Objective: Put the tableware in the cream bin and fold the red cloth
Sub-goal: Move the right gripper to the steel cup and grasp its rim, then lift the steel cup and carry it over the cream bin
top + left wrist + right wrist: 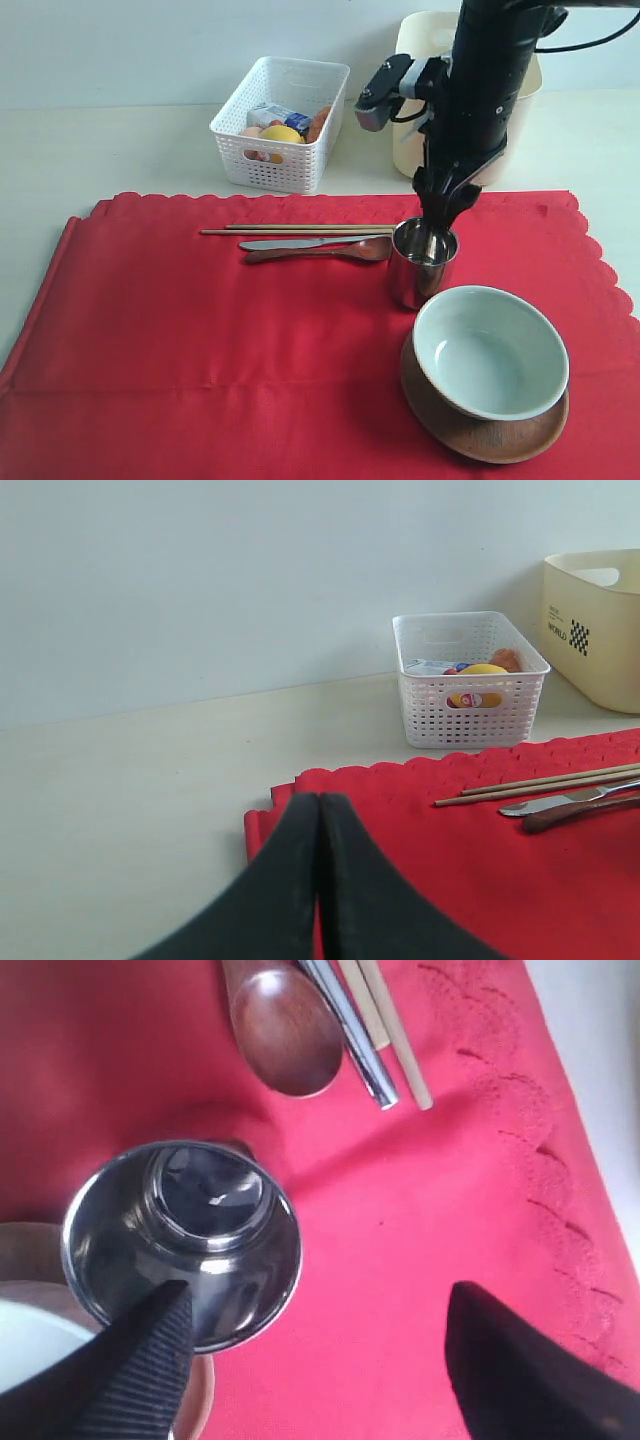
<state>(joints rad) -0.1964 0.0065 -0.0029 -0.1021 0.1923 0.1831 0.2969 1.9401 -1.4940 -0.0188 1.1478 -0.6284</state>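
The step in hand looks like the first pick of the tableware. The right hand [441,215] hangs straight down over the small shiny steel cup [420,272], its jaws standing wide apart and holding nothing. In the right wrist view one finger [135,1360] overlaps the cup's rim while the other is clear of it, over the cloth. The next move probably calls for closing on the cup's wall, then lifting it to the tall cream plastic bin [413,95] behind the arm.

The cup stands on the large red scalloped cloth [200,340], just beside the pale green-white bowl [490,352], which sits on the round brown wooden plate [470,437]. The wooden chopsticks [300,229], metal knife [290,243] and dark wooden spoon [320,252] lie side by side on the cloth. Nothing looks binned yet, and the cloth lies flat.

The left hand [319,880] is closed with its fingers together, empty, near the cloth's edge.

The tabletop [100,150] is pale cream and bare apart from a white perforated basket [280,130] of food items and the bin; a plain pale wall [200,580] rises behind.
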